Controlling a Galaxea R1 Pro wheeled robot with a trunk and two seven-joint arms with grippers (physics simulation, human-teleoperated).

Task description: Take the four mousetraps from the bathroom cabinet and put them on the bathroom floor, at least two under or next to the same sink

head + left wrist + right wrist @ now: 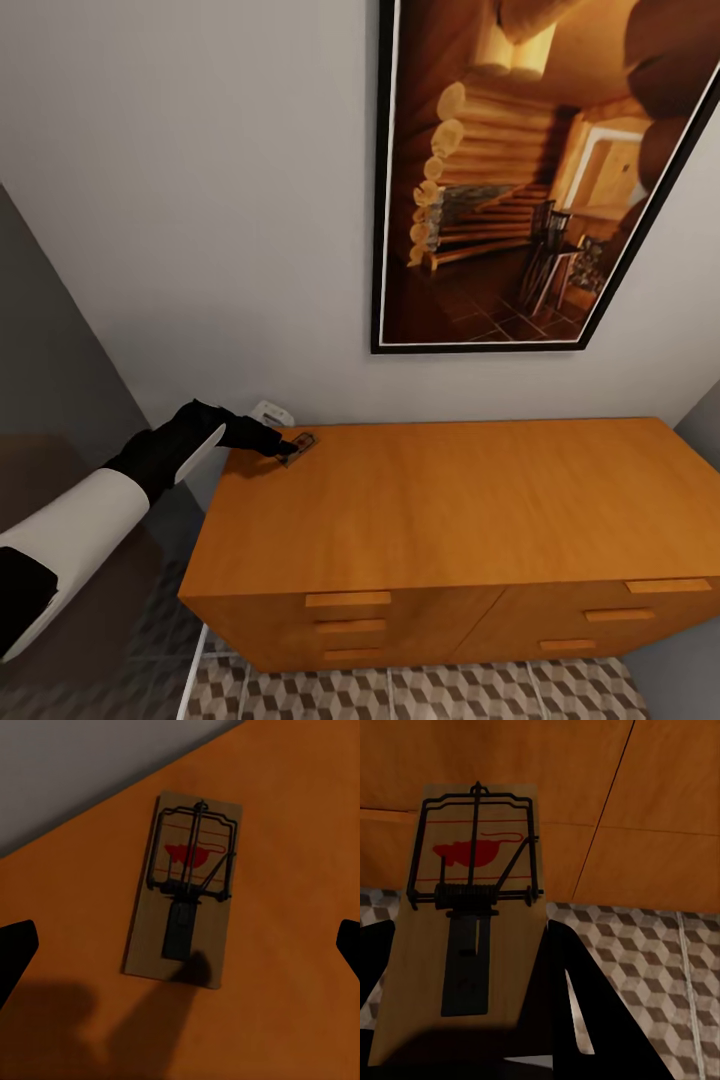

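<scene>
- We face a pale wall with a large framed picture (535, 170) of a log-cabin interior hanging above the cabinet (450, 520), whose orange-brown top takes up part of the lower head view; the cube-patterned bathroom floor (420, 695) shows just below its drawer fronts.
- One mousetrap (298, 446) lies flat on the cabinet top, at its far corner near the wall, wire and red spot facing up.
- Our left hand (283, 450) reaches over that corner and hangs directly above the trap. In the left wrist view the trap (184, 889) sits centred between the two dark fingertips (15, 952), which stand wide apart and touch nothing, so this hand is open and, we judge, lined up to come down on the board's long sides.
- Our right hand (472, 1020) is clamped on a second mousetrap (472, 922), its dark fingers flanking the near end of the board. It is held in front of the cabinet's wooden face, with the tiled floor beyond it.
- We judge that holding this second trap off to the side leaves the left arm free to work.
- No trap can be seen lying on the floor here, so most of the task seems to be ahead of us.
</scene>
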